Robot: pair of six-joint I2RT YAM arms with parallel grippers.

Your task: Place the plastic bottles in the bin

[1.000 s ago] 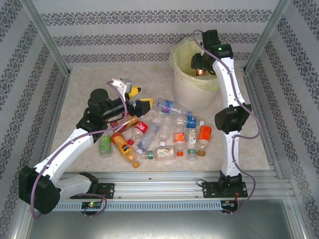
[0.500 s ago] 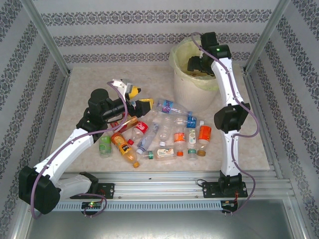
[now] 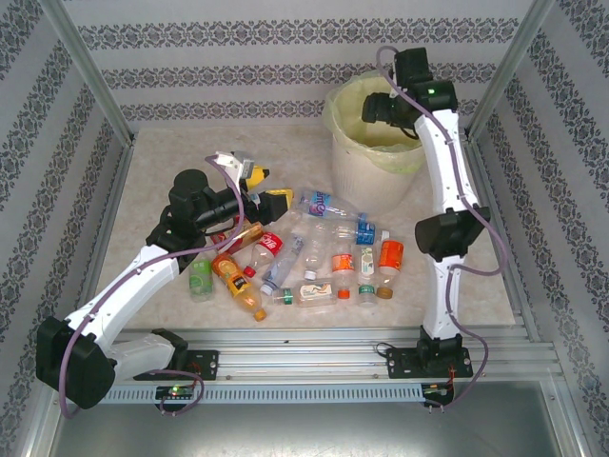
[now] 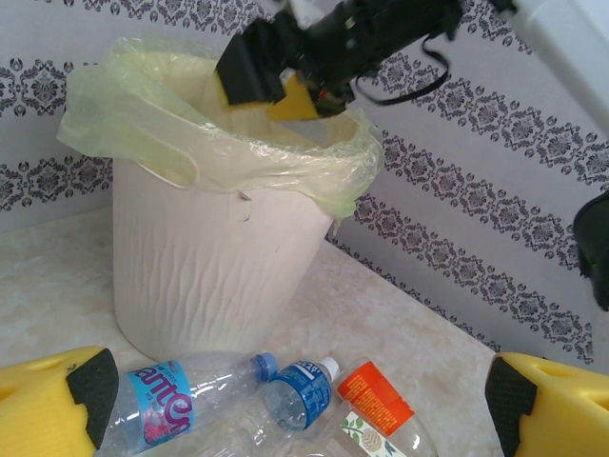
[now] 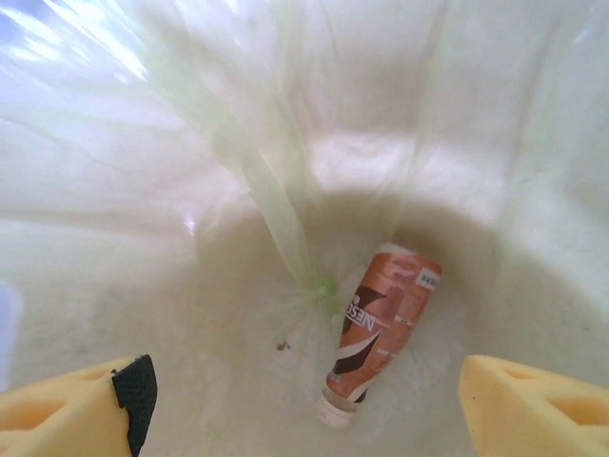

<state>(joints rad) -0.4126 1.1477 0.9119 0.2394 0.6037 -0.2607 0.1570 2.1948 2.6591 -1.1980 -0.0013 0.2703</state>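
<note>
The bin (image 3: pixel 360 181), cream-white with a yellow-green bag, stands at the back right. My right gripper (image 3: pixel 375 107) hangs open over its mouth, holding nothing. In the right wrist view a brown-labelled bottle (image 5: pixel 384 329) lies on the bin's floor (image 5: pixel 219 381), well below the yellow fingers (image 5: pixel 67 411). Several plastic bottles (image 3: pixel 324 249) lie scattered mid-table. My left gripper (image 3: pixel 265 186) hovers open just left of the pile, empty. Its wrist view looks over a blue-labelled clear bottle (image 4: pixel 157 407), a white-capped blue one (image 4: pixel 301 388) and an orange-labelled one (image 4: pixel 376 400) towards the bin (image 4: pixel 209 257).
Patterned walls and slanted aluminium posts (image 3: pixel 86 67) enclose the table. A metal rail (image 3: pixel 314 343) runs along the near edge, just in front of the closest bottles. Bare tabletop (image 3: pixel 171 157) lies at the back left.
My right gripper has risen out of the bin and shifted towards the back. The brown bottle seen at its fingers a second ago now lies on the bin's floor. The left arm has stayed still.
</note>
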